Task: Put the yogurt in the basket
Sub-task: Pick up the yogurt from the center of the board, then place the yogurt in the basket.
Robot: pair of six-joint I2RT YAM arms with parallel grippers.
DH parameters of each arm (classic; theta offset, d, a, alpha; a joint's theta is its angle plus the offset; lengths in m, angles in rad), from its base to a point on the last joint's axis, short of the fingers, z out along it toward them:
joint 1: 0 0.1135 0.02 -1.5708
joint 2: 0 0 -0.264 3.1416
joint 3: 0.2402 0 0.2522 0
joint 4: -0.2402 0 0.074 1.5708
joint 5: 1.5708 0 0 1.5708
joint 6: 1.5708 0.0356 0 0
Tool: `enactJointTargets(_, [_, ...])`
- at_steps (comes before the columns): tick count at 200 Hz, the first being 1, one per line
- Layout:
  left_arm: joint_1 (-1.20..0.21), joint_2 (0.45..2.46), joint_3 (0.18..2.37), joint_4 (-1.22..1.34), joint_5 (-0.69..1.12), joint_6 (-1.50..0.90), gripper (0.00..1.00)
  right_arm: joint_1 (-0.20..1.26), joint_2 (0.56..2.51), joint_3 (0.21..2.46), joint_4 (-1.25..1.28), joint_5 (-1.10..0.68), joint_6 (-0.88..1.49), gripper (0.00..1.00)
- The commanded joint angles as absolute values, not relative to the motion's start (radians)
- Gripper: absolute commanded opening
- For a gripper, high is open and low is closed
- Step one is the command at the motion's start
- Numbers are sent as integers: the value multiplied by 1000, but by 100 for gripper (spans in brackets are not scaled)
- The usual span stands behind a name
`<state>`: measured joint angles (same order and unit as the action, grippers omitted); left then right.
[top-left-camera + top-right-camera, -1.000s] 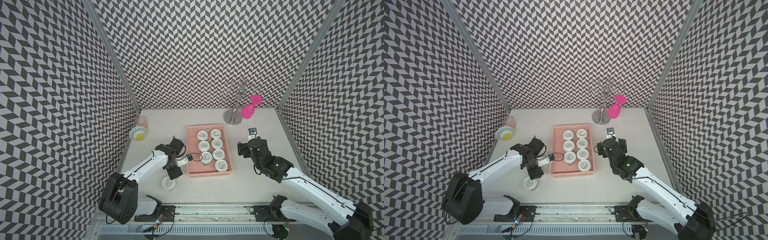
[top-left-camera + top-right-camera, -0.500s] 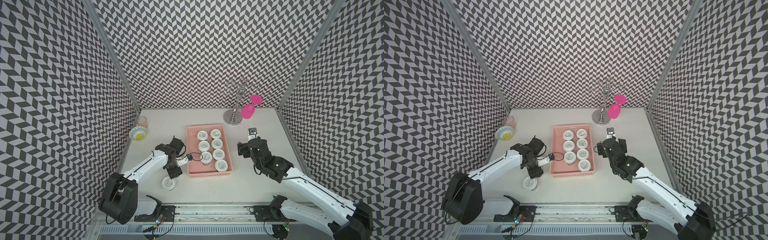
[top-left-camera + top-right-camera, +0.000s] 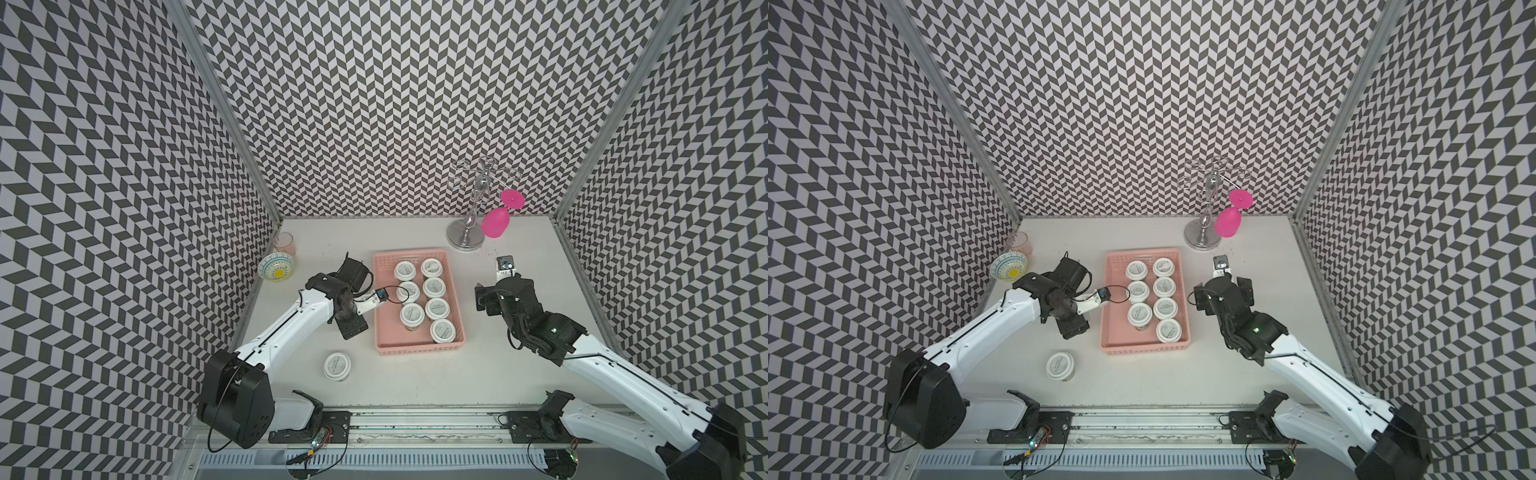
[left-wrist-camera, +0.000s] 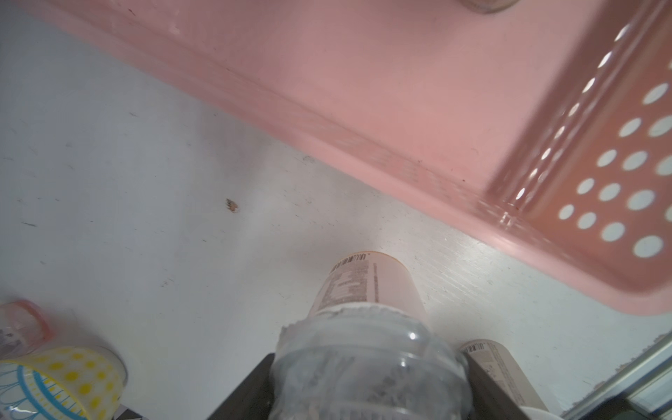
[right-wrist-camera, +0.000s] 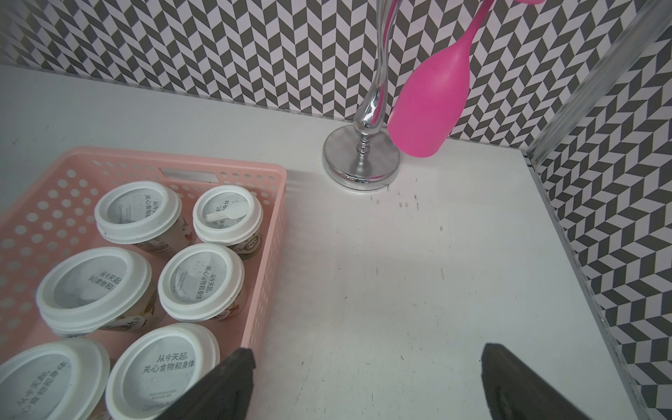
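- Small round pale yogurt cup (image 4: 363, 287) with a white-rimmed, grey-printed lid. It stands upright between the dark fingers (image 4: 243, 396) of the left gripper (image 4: 365, 378). Both fingers press against the lid's rim, so the gripper is clamped on it.
- The held cup is outside the basket, over the table just beside the nearer half of the basket's left long wall. Whether its base touches the table cannot be told. The gripper hides it in both top views.
- Shallow rectangular pale-pink plastic basket (image 3: 419, 350) with perforated walls, mid-table, its long axis running away from the robot.
- Seven cups (image 3: 434, 286) stand upright inside the basket, white lids up. Four run along the right wall and three along the left, and the left row stops short of the near wall.
- The lid of the far-right cup carries a small white spoon (image 5: 227, 215).
- Loose cup (image 3: 337, 365), upright on the white table (image 3: 415, 386). It is apart from the basket's near-left corner and nearer the robot than the left gripper.
- Right gripper (image 5: 365, 352): jaws spread wide with nothing between them, above the table just beside the basket's right wall.
- Far left corner: patterned bowl with a yellow centre (image 3: 276, 267), and a clear pinkish glass (image 3: 285, 243) just behind it.
- Far right: chrome stand with looped arms (image 3: 464, 239). A magenta plastic goblet (image 3: 496, 222) hangs from it upside down.
- Black-and-white chevron walls (image 3: 374, 104) on three sides.
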<state>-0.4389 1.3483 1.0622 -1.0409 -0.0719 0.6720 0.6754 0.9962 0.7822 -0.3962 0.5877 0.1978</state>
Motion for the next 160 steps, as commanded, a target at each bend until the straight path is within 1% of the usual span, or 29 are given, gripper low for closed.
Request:
enactJointTargets(1, [-443,1353,1125,-1087,-104,695,74,672,999,773,-357,603,192,100])
enactJointTargets(39, [-444,1381,1264,-1146,-94,697,74,672,999,773,-358,604,192,100])
enactJointTargets(76, [-476,1420,1372,-1196,-26,682,74,672,999,774,-357,605,192,99])
enactJointTargets(133, [-610,1445,1388,-1215,52,641,74,672,999,773,-358,607,191,99])
enactJointTargets(160, [-650,1454,1370,-1205,78,628,74,673,999,773,-359,606,193,100])
